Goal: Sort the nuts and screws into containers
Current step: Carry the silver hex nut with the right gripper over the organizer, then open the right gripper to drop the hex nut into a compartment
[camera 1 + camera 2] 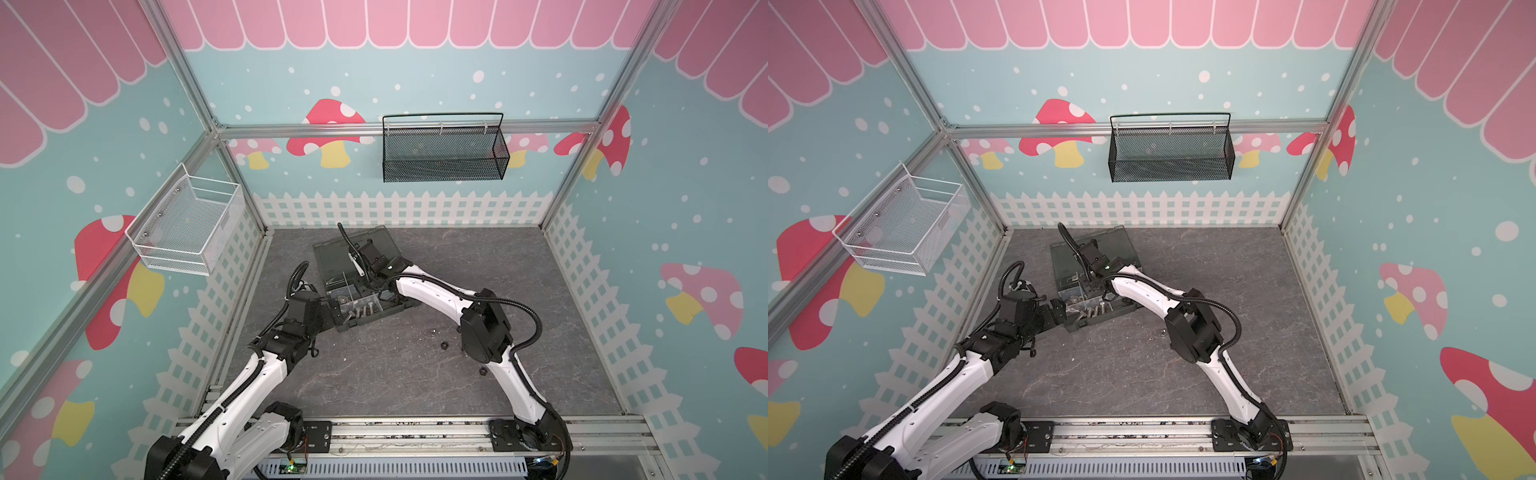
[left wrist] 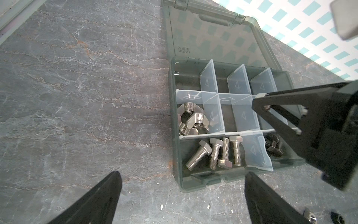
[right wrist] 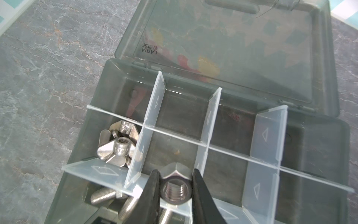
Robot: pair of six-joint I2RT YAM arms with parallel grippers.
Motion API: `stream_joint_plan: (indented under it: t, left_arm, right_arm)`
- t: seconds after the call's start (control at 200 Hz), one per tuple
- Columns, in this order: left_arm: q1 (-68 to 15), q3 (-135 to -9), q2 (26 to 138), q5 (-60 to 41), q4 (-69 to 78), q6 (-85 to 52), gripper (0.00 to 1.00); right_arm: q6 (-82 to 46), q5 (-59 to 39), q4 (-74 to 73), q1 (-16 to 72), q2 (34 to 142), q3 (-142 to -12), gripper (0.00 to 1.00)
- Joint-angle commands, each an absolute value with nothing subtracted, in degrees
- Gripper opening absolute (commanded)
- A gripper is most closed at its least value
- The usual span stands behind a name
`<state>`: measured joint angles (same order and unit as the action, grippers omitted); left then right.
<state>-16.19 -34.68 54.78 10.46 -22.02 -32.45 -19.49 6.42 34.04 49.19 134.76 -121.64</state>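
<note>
Only the right wrist view shows the right fingers (image 3: 151, 190) pinching a silver nut (image 3: 175, 189) over the open box (image 3: 93, 100). The left fingers (image 2: 104, 194) gape wide above the counter (image 2: 77, 97) beside it.

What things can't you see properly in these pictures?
Black screws: left wrist view, half covered by the right end effector.
Silver nut it grips: clear in the right wrist view, hidden below its own wrist in both top views.
Loose dark bits on the table: in a top view, too small to name.
Silver screws: right wrist view, cut off by the picture's edge and the end effector.
</note>
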Motion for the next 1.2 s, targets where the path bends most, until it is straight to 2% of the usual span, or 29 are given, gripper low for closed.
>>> stream_joint_plan:
  t: [0.0, 0.09, 0.175, 0.27, 0.575, 0.805, 0.995, 1.196]
  left_arm:
    - [-15.9, -35.2, 53.8, 10.3, -21.4, -33.4, 1.0]
    - [-15.8, -35.3, 53.6, 10.4, -21.5, -33.5, 1.0]
    - [-15.9, -35.2, 53.3, 10.5, -21.2, -33.7, 1.0]
    - [-15.7, -35.0, 52.9, 10.6, -20.5, -35.1, 1.0]
    - [-15.6, -34.0, 50.1, 10.4, -20.6, -35.9, 1.0]
    - [-18.5, -35.4, 51.2, 10.3, -20.2, -34.8, 1.0]
    - [-29.2, -39.7, 57.0, 16.9, -20.0, -33.2, 1.0]
    - [-38.8, -46.3, 68.1, 17.5, -19.2, -30.1, 0.99]
  right_arm:
    - [-18.3, 5.7, 36.3, 49.5, 137.4, -123.9, 0.19]
    - [-18.3, 5.2, 36.4, 49.5, 138.2, -124.3, 0.27]
    - [-18.5, 4.8, 36.4, 49.5, 138.4, -124.5, 0.39]
    - [-18.3, 4.8, 36.5, 49.5, 137.8, -124.5, 0.46]
    - [-19.8, 9.5, 35.8, 49.4, 129.5, -118.7, 0.5]
    - [-24.3, 15.7, 30.7, 48.6, 115.1, -100.2, 0.54]
    - [-30.1, 21.2, 28.1, 46.5, 100.2, -81.6, 0.6]
    - [-37.3, 23.3, 28.2, 41.3, 84.3, -63.3, 0.71]
